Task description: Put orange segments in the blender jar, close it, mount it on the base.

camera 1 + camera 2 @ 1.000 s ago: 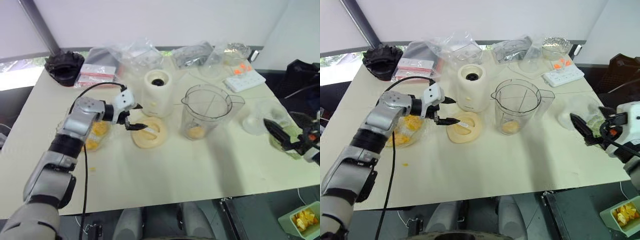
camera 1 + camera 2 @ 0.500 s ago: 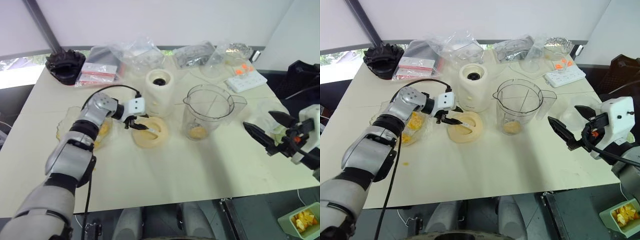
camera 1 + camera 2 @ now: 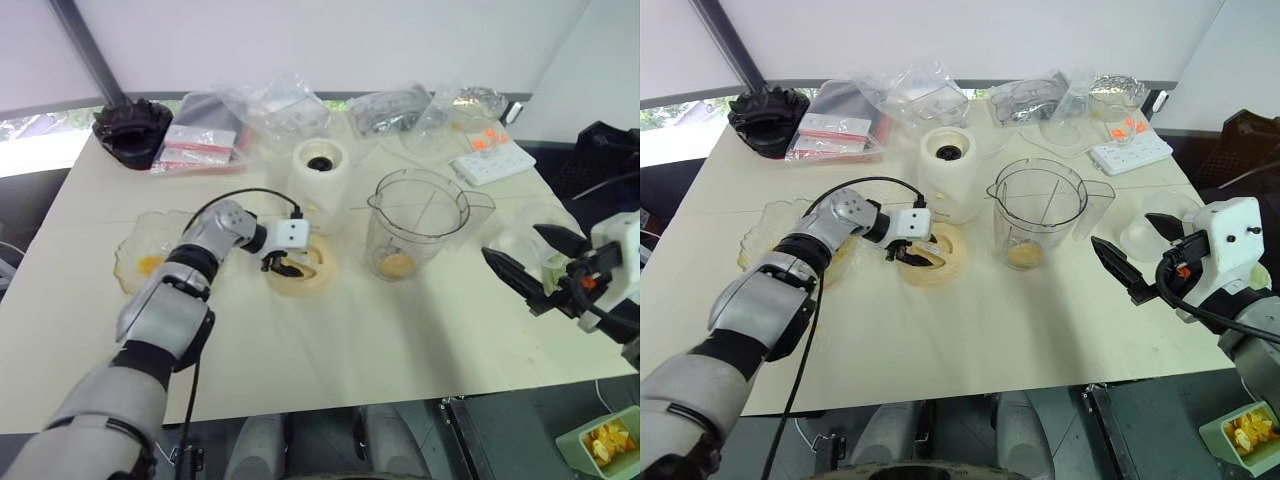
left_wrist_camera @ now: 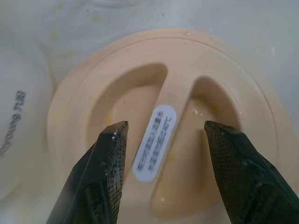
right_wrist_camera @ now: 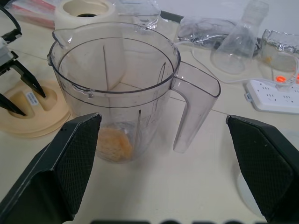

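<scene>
Item count, tabletop (image 3: 970, 350).
One blender jar (image 3: 1040, 215), one base (image 3: 948, 172), one round cream lid (image 3: 930, 253), one white power strip (image 3: 1127, 150), one shallow clear glass bowl (image 3: 768, 228), one black ring part (image 3: 766, 109), two tools: left tool (image 3: 908, 252), right tool (image 3: 1143, 267).

Cream table (image 3: 330, 350); white wall (image 3: 330, 40) behind; dark slanted pole (image 3: 85, 55) at rear left.

The two head views looked down and forward over the table (image 3: 400, 340), both framing the blender jar (image 3: 1038, 215). The left wrist view sat very near above the cream lid (image 4: 163, 135). The right wrist view faced the jar level, near.
</scene>
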